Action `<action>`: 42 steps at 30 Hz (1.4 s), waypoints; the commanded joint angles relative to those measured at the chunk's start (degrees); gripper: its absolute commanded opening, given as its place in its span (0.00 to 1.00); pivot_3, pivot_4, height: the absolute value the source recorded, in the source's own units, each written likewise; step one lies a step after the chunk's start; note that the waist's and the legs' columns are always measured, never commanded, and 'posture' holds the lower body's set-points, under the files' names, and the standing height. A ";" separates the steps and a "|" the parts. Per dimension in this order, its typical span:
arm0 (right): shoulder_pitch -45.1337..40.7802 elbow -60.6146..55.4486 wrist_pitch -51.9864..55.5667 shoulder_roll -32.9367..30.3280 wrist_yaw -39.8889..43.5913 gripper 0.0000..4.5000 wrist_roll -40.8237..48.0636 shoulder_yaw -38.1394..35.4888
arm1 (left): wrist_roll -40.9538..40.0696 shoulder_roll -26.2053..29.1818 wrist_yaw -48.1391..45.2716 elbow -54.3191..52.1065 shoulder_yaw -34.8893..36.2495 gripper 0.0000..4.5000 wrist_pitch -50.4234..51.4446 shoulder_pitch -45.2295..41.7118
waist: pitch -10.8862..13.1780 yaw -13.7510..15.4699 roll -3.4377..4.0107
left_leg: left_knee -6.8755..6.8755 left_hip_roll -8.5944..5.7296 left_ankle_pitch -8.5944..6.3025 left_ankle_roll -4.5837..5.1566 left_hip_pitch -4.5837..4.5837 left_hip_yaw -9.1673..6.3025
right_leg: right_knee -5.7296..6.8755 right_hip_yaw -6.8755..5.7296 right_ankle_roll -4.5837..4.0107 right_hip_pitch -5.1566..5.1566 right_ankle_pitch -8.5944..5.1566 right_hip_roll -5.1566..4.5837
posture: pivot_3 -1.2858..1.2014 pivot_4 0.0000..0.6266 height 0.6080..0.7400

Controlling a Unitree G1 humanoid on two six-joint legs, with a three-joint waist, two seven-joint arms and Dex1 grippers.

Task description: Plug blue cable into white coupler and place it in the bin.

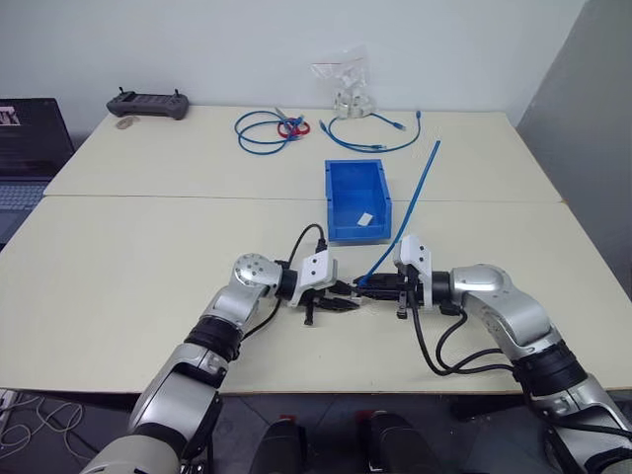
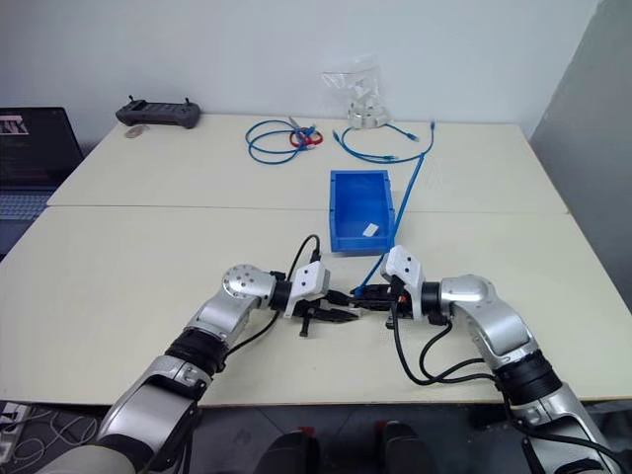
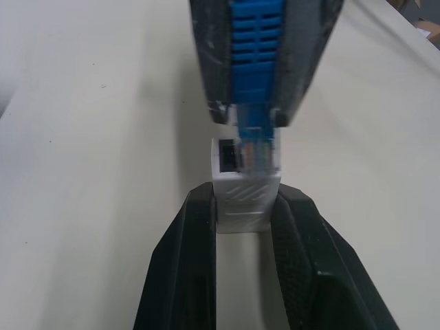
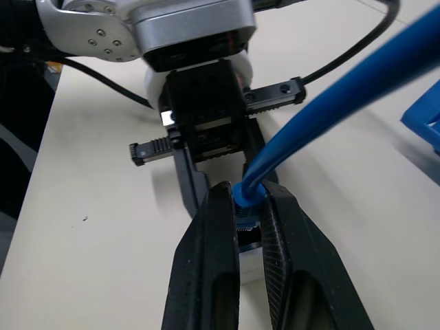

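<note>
Two claws meet above the pale worktop [image 1: 148, 286]: left claw [image 3: 246, 206] clamps the white coupler [image 3: 245, 180], right claw [image 4: 249, 206] grips the blue cable [image 1: 410, 212]; no legible writing anywhere.

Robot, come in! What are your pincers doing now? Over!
Left pincer shut on white coupler. Right pincer shut on blue cable, plug at the socket mouth. Bin waiting, nothing in the way.

Bright, even room light with soft shadows; the wrist views look slightly blurred up close.
</note>
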 commanded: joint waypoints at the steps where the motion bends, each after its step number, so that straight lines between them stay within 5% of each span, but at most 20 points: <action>1: -1.03 2.57 -1.41 -0.24 0.37 0.03 -2.52 -1.33 | 0.64 0.60 -0.92 -1.56 -0.61 0.17 0.63 1.02 | 0.00 -0.07 0.00 | 0.00 0.00 0.00 0.00 0.00 0.00 | 0.01 0.00 0.00 0.00 0.00 0.01 | 0.52 0.24 1.00; 19: -1.69 7.56 -9.68 -0.57 5.44 0.03 -11.51 3.80 | 0.66 1.04 -0.11 -1.57 0.07 0.17 0.98 0.39 | -0.05 -0.22 0.02 | 0.01 0.02 0.00 0.00 0.12 0.05 | 0.05 0.01 -0.01 0.05 0.01 0.02 | 0.52 0.24 1.00; 28: -3.70 8.60 -5.43 2.34 7.95 0.03 -11.48 6.32 | 0.62 1.32 0.35 -2.12 0.29 0.17 1.08 0.90 | -0.10 -0.28 0.03 | 0.02 0.09 0.00 0.00 0.21 0.06 | 0.08 0.03 -0.03 0.10 0.02 0.13 | 0.52 0.24 1.00; 40: -3.58 24.57 -14.81 5.02 5.75 0.03 -21.47 10.50 | 0.42 1.04 1.73 -3.12 0.75 0.17 1.67 1.51 | -1.07 -1.32 0.12 | -0.08 0.20 -0.01 0.01 1.25 0.10 | 0.04 0.14 -0.18 0.92 0.00 0.49 | 0.52 0.24 1.00; 42: -3.63 24.13 -14.61 5.29 5.43 0.03 -20.81 9.54 | -0.80 1.12 1.35 -3.73 1.53 0.33 3.49 1.61 | -1.38 -1.43 0.15 | -0.10 0.19 -0.01 0.01 1.28 0.10 | 0.04 0.15 -0.19 0.94 0.00 0.51 | 0.52 0.24 1.00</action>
